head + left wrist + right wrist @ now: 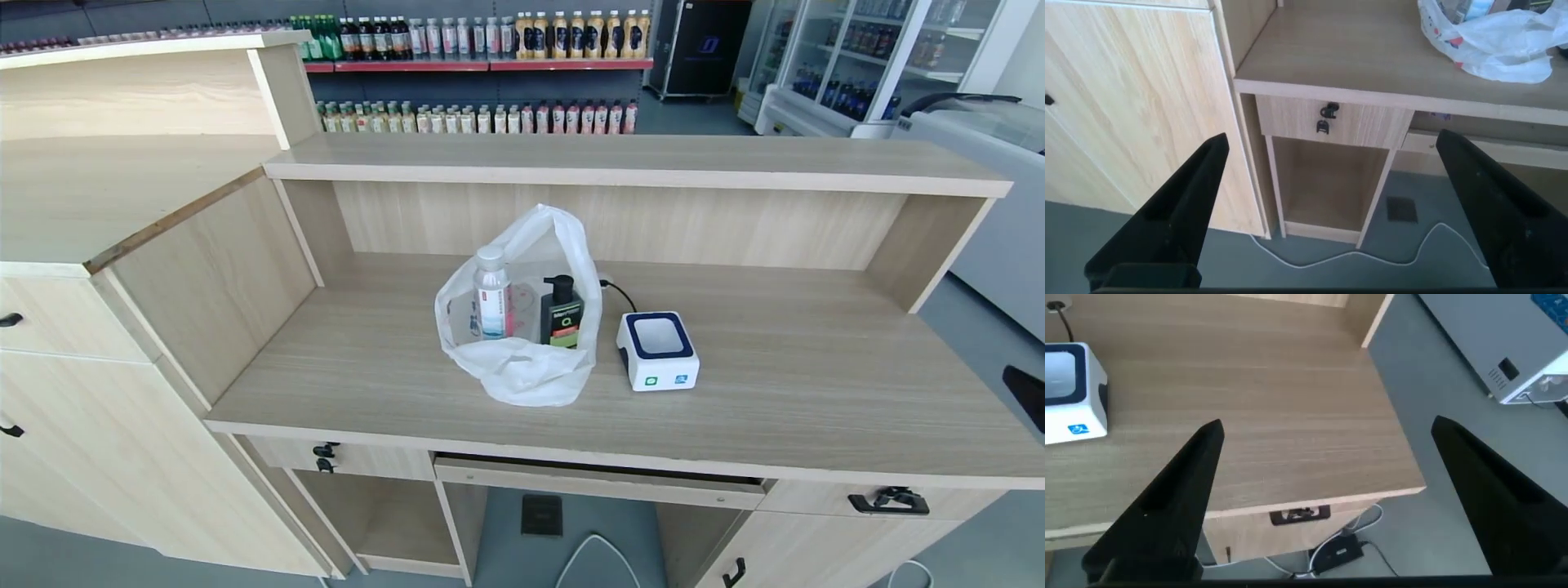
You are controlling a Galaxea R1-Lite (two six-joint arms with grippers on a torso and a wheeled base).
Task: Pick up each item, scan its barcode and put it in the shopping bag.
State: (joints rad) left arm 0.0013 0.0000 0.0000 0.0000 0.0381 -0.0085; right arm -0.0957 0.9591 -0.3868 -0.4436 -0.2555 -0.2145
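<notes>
- White plastic shopping bag stands open on the wooden counter, just beside the scanner, on the scanner's left as I face it.
- Inside the bag, a clear bottle with a white cap stands upright on the side away from the scanner.
- A dark pump bottle stands upright in the bag too, on the side nearest the scanner.
- The scanner is a white box with a dark-rimmed window facing up; a black cable runs from behind it towards the bag.
- My left gripper is held high in front of the counter's edge, well apart from the scanner, past the bag; its jaws are spread wide and hold nothing.
- My right gripper hovers above the counter's front edge on the scanner's right, jaws likewise spread wide and empty.
- A keyed drawer sits under the counter, facing my left gripper.
</notes>
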